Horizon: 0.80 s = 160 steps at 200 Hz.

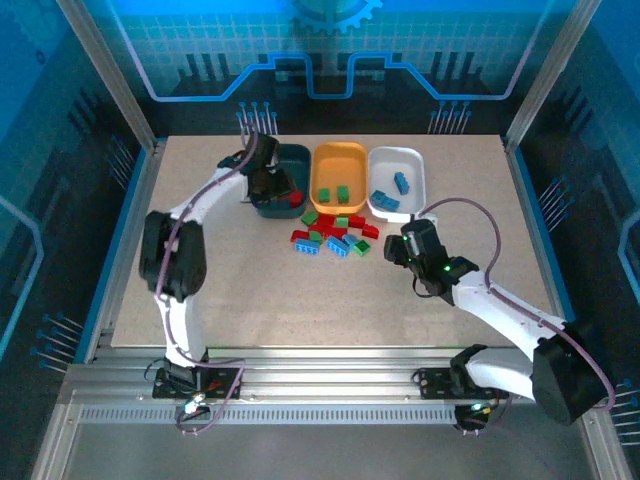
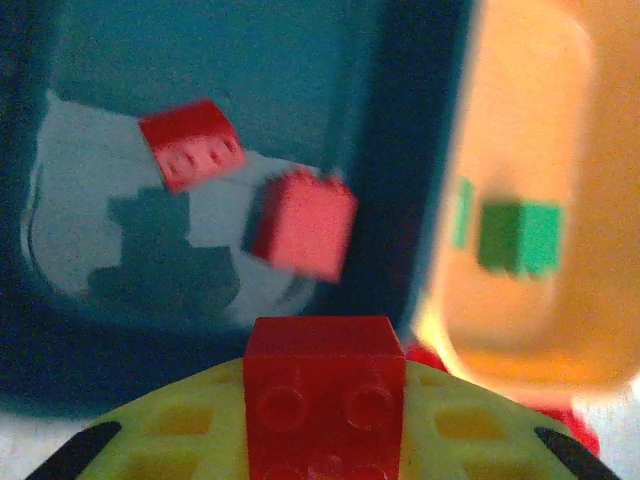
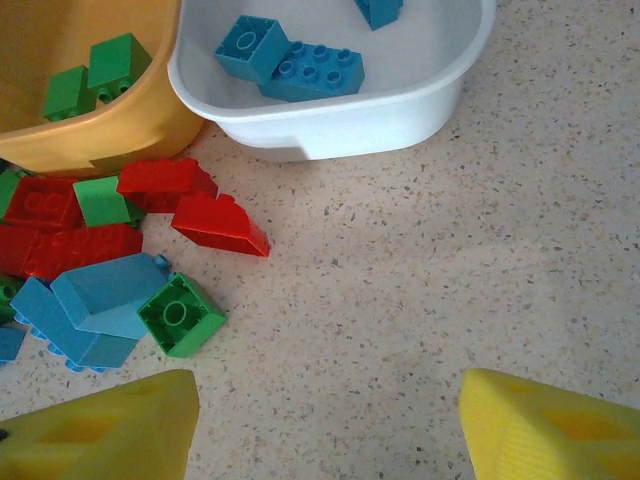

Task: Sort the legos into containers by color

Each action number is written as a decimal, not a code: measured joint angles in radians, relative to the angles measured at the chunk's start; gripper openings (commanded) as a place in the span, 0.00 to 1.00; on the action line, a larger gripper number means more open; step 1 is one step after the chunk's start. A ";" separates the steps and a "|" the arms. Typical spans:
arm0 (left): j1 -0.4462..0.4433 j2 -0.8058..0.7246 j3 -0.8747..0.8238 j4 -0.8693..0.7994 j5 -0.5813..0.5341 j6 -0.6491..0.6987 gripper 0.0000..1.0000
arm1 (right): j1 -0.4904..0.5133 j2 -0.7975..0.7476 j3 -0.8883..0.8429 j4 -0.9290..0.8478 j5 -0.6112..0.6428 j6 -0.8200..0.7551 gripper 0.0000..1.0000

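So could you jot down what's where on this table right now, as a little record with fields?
teal tray: red bricks inside
orange tray: green bricks inside
white tray: blue bricks inside
loose pile: red, green and blue mixed, on the table just in front of the trays
left gripper: over the teal tray, closed on a red brick
right gripper: open, empty, raised beside the pile
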 measured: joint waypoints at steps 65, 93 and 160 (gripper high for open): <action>0.027 0.211 0.311 -0.104 0.103 0.010 0.95 | -0.005 0.000 0.000 0.009 -0.031 -0.010 0.73; 0.026 0.082 0.200 -0.040 0.146 -0.006 0.99 | 0.018 0.040 0.005 0.047 -0.060 -0.053 0.74; 0.056 -0.262 -0.143 0.167 0.253 -0.203 0.99 | 0.237 0.378 0.233 0.027 -0.090 -0.224 0.75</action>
